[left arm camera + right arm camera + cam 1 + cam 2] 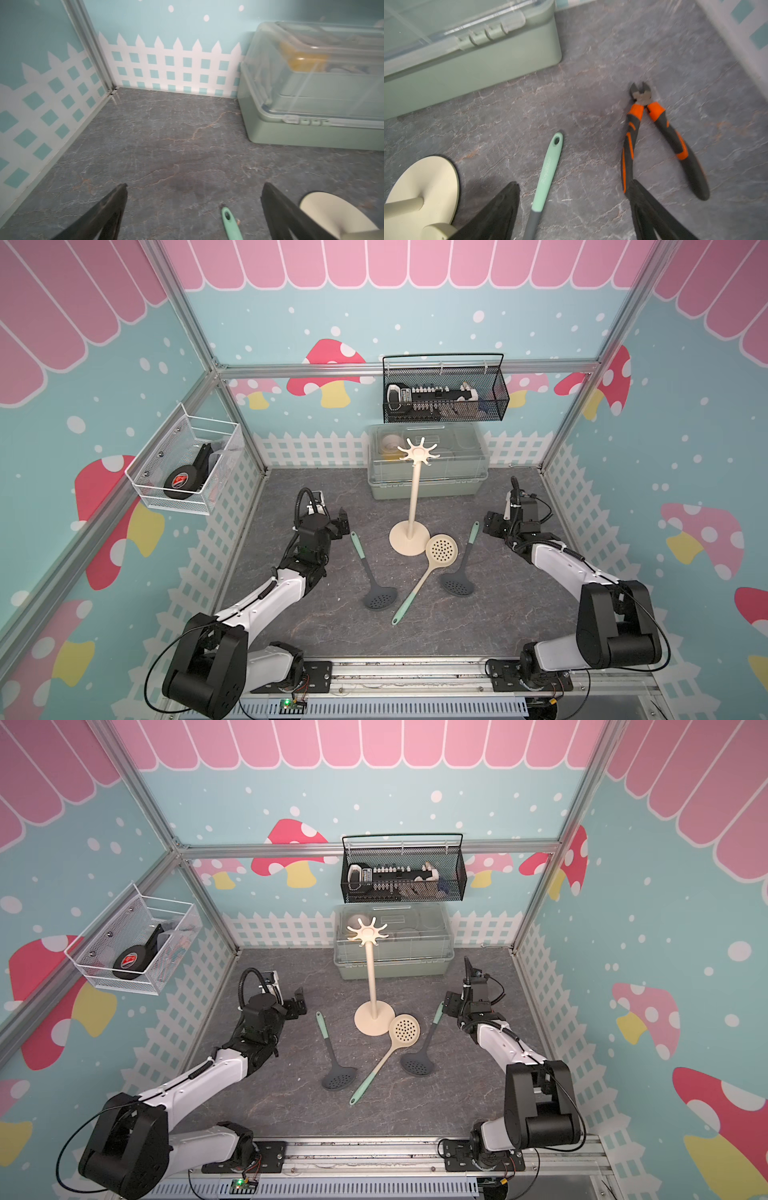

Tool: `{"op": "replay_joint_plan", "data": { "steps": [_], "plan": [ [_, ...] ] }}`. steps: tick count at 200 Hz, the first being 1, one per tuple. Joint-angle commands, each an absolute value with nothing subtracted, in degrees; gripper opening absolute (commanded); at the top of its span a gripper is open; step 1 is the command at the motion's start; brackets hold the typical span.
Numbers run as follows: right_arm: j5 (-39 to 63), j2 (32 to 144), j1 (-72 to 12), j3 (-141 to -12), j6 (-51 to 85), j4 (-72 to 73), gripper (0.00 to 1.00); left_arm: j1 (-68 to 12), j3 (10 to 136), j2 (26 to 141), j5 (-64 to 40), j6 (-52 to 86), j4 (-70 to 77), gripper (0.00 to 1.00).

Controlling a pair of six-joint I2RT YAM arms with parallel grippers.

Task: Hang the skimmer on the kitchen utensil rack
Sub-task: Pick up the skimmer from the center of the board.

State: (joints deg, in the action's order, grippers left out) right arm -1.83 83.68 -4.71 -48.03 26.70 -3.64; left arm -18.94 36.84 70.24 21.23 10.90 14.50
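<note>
Kitchen utensil rack (412, 497) (371, 977): upright at mid-table, none of its top hooks loaded. The green lidded box (426, 489) stands close behind it, against the back wall.

3 skimmers lie flat on the table (332, 635), none hung.
- Cream skimmer (441, 549) (404, 1029): head at the rim of the rack's base, touching or overlapping it; handle runs diagonally toward the front edge.
- Left dark skimmer (376, 597) (338, 1078): left of the base, apart from it.
- Right dark skimmer (456, 585) (417, 1064): its handle passes just beside the cream head.

Right gripper (490, 524) (574, 182): fingers spread, still well above the table, not yet around the green handle end of the right dark skimmer (548, 166). The wrist view is blurred. Orange-handled pliers (654, 135) lie just outside one finger, and the rack base (425, 182) just outside the other.

Left gripper (338, 526) (194, 187): fingers spread wide, holding nothing, above the left dark skimmer's handle tip (227, 220).

Open room: bare surface in the back-left corner, and a broad strip between the skimmers and the front rail.
</note>
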Motion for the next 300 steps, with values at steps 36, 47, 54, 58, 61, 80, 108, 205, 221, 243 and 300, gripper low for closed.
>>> {"op": "replay_joint_plan", "data": {
  "steps": [36, 47, 54, 58, 61, 80, 108, 205, 221, 243, 300],
  "plan": [
    [3.7, 87.4, -8.5, -47.0, 35.0, -9.9, 0.69, -19.5, 40.2, 64.7, 15.7, 20.9, 0.8, 0.99],
    [3.9, 87.8, -9.5, -46.6, 35.6, -9.7, 0.69, -19.6, 39.8, 63.4, 16.0, 21.4, 0.2, 0.99],
    [3.8, 88.0, -10.3, -46.3, 35.9, -9.8, 0.68, -19.5, 39.7, 62.7, 16.3, 21.6, -0.1, 0.99],
    [3.7, 88.1, -10.7, -46.3, 36.1, -9.9, 0.68, -19.5, 39.7, 62.4, 16.5, 21.7, -0.4, 0.99],
    [3.5, 88.2, -11.0, -46.2, 36.2, -10.1, 0.68, -19.5, 39.7, 62.2, 16.6, 21.8, -0.6, 0.99],
    [2.4, 88.8, -11.9, -45.0, 37.9, -10.3, 0.65, -19.5, 40.2, 61.9, 17.4, 22.6, -1.9, 0.99],
    [3.1, 89.4, -12.7, -42.6, 39.9, -8.6, 0.58, -19.5, 42.0, 63.5, 16.8, 23.0, -4.6, 0.99],
    [3.1, 92.6, -15.7, -40.9, 44.5, -5.8, 0.45, -19.5, 45.4, 68.7, 12.8, 24.4, -7.6, 0.99],
    [2.6, 93.4, -15.7, -40.8, 45.0, -5.8, 0.38, -19.5, 45.4, 69.0, 12.8, 24.3, -7.5, 0.99],
    [3.1, 95.0, -15.7, -40.8, 45.6, -5.1, 0.28, -19.5, 45.9, 69.2, 12.2, 25.0, -8.1, 0.99],
    [3.5, 97.1, -15.7, -41.8, 45.9, -3.6, 0.09, -19.5, 46.2, 69.3, 10.4, 25.5, -8.5, 0.99]
  ]
}}
